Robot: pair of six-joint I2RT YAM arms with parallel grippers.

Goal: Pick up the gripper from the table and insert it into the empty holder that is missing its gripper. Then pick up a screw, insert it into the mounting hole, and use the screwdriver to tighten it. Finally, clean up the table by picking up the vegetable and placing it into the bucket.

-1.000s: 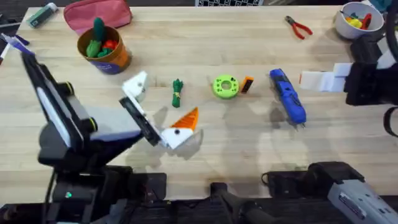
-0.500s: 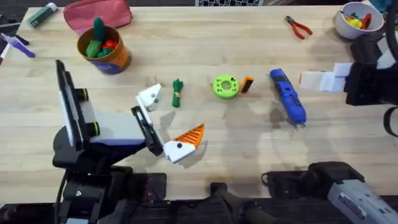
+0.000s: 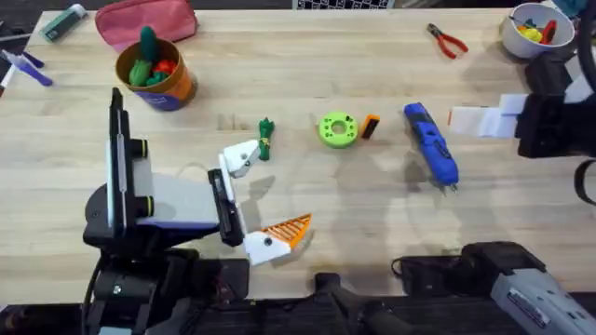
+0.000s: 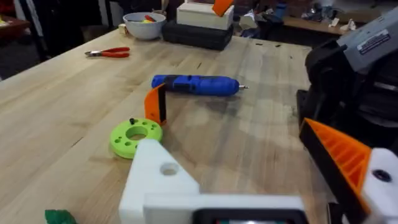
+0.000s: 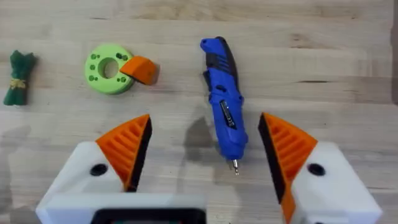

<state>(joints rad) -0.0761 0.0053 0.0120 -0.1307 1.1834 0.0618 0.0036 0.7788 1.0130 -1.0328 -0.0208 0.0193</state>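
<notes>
I hold the left gripper (image 3: 256, 200), fingers spread and one holder (image 3: 240, 156) bare, facing the orange gripper (image 3: 371, 126) beside the green disc (image 3: 337, 129), while the right gripper's (image 5: 202, 155) open fingers hover high above the screwdriver (image 5: 222, 102) on the worktop (image 3: 307, 65).

Wooden table (image 3: 307, 214) bears screwdriver (image 3: 430, 144), vegetable (image 3: 266, 139), bucket (image 3: 156, 76), pliers (image 3: 447, 40).

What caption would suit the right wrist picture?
Open right claw hovers above the blue screwdriver, with the orange gripper standing beside a green disc nearby.

screwdriver (image 5: 224, 106) blue | gripper (image 5: 140, 68) orange | disc (image 5: 107, 69) lime-grn | vegetable (image 5: 17, 78) dk-green, yellow band
</notes>
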